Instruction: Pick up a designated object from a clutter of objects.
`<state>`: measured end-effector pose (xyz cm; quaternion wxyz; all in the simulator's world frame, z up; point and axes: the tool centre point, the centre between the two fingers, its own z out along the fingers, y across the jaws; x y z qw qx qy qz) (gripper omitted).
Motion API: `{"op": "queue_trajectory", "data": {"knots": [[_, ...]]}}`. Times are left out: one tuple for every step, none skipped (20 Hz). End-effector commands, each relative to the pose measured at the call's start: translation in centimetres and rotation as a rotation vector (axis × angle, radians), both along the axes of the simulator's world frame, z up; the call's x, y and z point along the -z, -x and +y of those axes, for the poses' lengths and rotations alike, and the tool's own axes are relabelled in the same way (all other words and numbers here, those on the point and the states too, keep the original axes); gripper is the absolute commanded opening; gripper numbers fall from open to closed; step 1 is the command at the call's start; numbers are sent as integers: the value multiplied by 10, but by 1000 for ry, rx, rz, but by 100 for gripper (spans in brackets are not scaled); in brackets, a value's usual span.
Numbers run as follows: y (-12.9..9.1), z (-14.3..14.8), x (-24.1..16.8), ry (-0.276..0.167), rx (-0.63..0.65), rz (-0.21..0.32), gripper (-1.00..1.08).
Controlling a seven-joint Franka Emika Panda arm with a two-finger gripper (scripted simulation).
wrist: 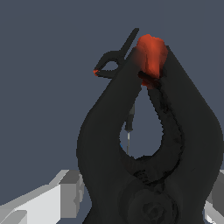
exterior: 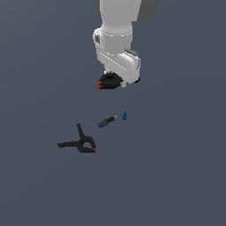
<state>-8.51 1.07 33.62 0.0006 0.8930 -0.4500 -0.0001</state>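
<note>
Filling the wrist view, the clamp (wrist: 148,144) sits right under the camera, its orange-red tip (wrist: 151,54) pointing away and its two black arms curving round an open loop. Pale gripper (wrist: 144,205) parts show at both lower corners, on either side of its hinge end, so the claw looks closed on the clamp, though the contact itself is hidden. In the exterior view the clamp (exterior: 109,82) hangs under the hand (exterior: 118,62), apparently clear of the floor (exterior: 39,185), which suggests the lift is under way. Below it lie the spare clamp (exterior: 81,143), the screwdriver (exterior: 107,121) and a tiny blue piece (exterior: 124,116), all well apart from the held one. To do this step well, I would keep the squeeze steady and rise straight up: the clamp is rounded and could pivot between the pads if the arm swings sideways or tilts.
</note>
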Motion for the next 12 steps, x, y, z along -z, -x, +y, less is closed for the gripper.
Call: {"op": "queue_trajectory", "data": {"knots": [[8,1,-15,0,0,-1,-100],[11,2,-20,0,0,-1,-100],[13,2,-24,0,0,-1,-100],[15,3,-28,0,0,-1,-100],[17,3,-31,0,0,-1,-100],[19,3,-34,0,0,-1,-100],[20,4,-37,0,0,-1,-100],[21,4,-39,0,0,-1,-100],[22,4,-40,0,0,-1,-100],[22,4,-41,0,0,-1,-100],[22,5,-42,0,0,-1,-100],[22,5,-42,0,0,-1,-100]]}}
